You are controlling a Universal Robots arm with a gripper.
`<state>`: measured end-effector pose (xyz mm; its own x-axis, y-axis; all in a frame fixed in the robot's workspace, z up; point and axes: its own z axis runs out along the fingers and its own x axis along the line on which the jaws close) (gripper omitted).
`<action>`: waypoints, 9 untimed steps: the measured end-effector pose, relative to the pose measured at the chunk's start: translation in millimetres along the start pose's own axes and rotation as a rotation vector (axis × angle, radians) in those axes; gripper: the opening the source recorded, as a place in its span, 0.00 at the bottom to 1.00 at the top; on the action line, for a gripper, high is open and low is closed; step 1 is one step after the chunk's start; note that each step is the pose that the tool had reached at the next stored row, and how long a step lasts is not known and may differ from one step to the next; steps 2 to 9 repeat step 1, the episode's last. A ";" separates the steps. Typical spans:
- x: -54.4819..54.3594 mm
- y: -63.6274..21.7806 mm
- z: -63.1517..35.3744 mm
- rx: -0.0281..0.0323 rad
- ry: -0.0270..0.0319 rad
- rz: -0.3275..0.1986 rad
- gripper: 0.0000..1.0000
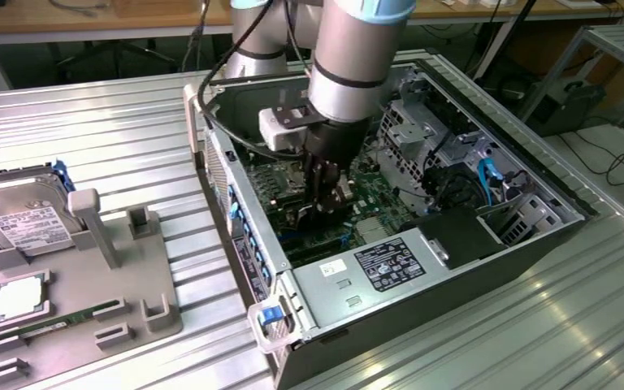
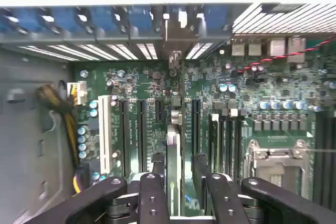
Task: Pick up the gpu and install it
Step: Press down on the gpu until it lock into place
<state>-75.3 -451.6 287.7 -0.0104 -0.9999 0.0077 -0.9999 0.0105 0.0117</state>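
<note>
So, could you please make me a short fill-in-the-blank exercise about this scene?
1. The claw is down inside the open ____ case.
2. The hard drive lies on the ____ tray.
3. The graphics card stands on edge over the ____ board.
Missing words: computer, gray, green.

A grey tray [image 1: 117,268] sits well apart from the claw, toward the exterior view's left, holding a hard drive [image 1: 25,219], a CPU [image 1: 19,301] and a memory stick [image 1: 68,318]. Beneath the claw lies the motherboard [image 2: 262,93], inside the open case [image 1: 442,276].
</note>
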 end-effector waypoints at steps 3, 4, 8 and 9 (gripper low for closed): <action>0.0 0.0 -0.3 0.0001 0.0001 0.000 0.11; 0.0 0.0 -0.3 0.0001 0.0001 0.000 0.11; 0.0 0.0 -0.3 0.0001 0.0001 0.000 0.11; 0.0 0.0 -0.3 0.0001 0.0001 0.000 0.11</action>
